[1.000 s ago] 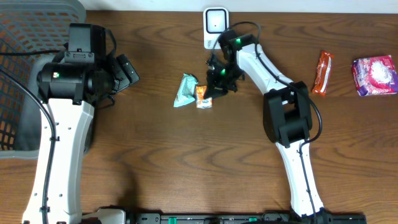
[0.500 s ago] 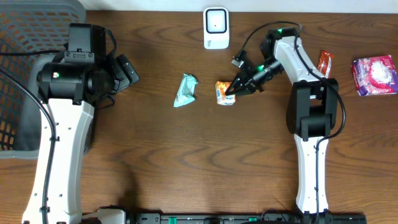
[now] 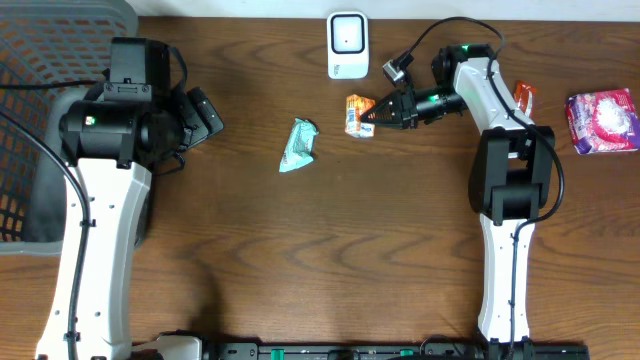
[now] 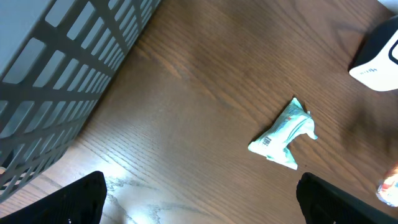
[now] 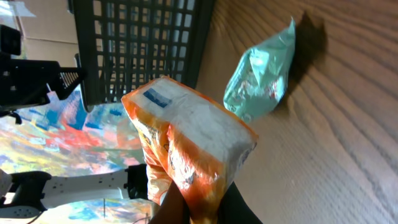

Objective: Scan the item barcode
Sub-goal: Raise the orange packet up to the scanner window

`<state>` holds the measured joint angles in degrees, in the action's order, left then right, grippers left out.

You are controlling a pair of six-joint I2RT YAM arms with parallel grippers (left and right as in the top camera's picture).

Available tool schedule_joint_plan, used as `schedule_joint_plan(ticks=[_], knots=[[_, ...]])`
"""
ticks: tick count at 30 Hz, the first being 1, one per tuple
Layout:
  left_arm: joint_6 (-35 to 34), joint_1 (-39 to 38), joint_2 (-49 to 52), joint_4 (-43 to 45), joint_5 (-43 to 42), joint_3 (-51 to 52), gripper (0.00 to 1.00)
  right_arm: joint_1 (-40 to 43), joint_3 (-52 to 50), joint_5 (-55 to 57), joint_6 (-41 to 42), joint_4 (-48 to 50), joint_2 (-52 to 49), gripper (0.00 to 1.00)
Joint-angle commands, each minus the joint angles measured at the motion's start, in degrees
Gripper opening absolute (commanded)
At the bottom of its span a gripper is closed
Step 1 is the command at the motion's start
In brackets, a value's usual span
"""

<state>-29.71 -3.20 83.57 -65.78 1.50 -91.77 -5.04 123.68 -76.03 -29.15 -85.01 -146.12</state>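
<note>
1. Orange packet (image 3: 360, 114) is our item. Our right jaws are clenched on one end of it and carry it above the counter (image 3: 300, 260), close to the far edge.
2. A second ago it hung mid-counter, just beside the teal packet (image 3: 298, 146). Since then we have swung it away and up toward the white scanner (image 3: 347, 45), which stands at the far edge. The packet now sits near the scanner, well apart from the teal one.
3. Our right wrist view shows a crumpled wrapper with a pale panel toward the lens. We see a small barcode there, but we cannot tell which face points at the scanner.
4. We judge the carry nearly done. What remains is presenting the code to the scanner window, probably with a turn of the wrist.
5. Our left jaws stay released and empty by the grey basket (image 3: 40, 60) at the left edge.
</note>
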Motion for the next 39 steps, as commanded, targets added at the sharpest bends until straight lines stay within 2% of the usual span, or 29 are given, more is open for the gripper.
schedule_joint_plan(ticks=[1,5,9,11,14,15,19,24,28,33,39], knots=[[0.76,0.09,-0.09,-0.17,0.5,-0.24,0.98,-0.04,0.13,-3.45,-1.51,1.51,1.7,0.01],[0.76,0.09,-0.09,-0.17,0.52,-0.24,0.98,-0.28,0.2,2.67,4.09,4.24,1.73,0.01],[0.76,0.09,-0.09,-0.17,0.5,-0.24,0.98,-2.23,1.84,30.73,22.82,8.61,2.23,0.01],[0.76,0.09,-0.09,-0.17,0.52,-0.24,0.98,-3.78,3.39,43.91,27.82,8.83,2.89,0.01],[0.76,0.09,-0.09,-0.17,0.52,-0.24,0.98,-6.64,6.54,60.74,30.95,8.74,4.81,0.01],[0.76,0.09,-0.09,-0.17,0.5,-0.24,0.98,-8.35,8.85,70.6,32.7,8.41,6.12,0.01],[0.76,0.09,-0.09,-0.17,0.5,-0.24,0.98,-12.02,13.99,90.66,33.35,6.84,8.55,0.01],[0.76,0.09,-0.09,-0.17,0.52,-0.24,0.98,-16.92,15.02,114.12,26.56,7.67,10.6,0.01],[0.76,0.09,-0.09,-0.17,0.5,-0.24,0.98,-18.45,15.02,114.42,25.31,11.06,10.71,0.01],[0.76,0.09,-0.09,-0.17,0.52,-0.24,0.98,-18.49,15.02,107.34,25.0,12.74,10.73,0.01],[0.76,0.09,-0.09,-0.17,0.52,-0.24,0.98,-18.47,15.02,107.38,13.66,18.86,10.73,0.01]])
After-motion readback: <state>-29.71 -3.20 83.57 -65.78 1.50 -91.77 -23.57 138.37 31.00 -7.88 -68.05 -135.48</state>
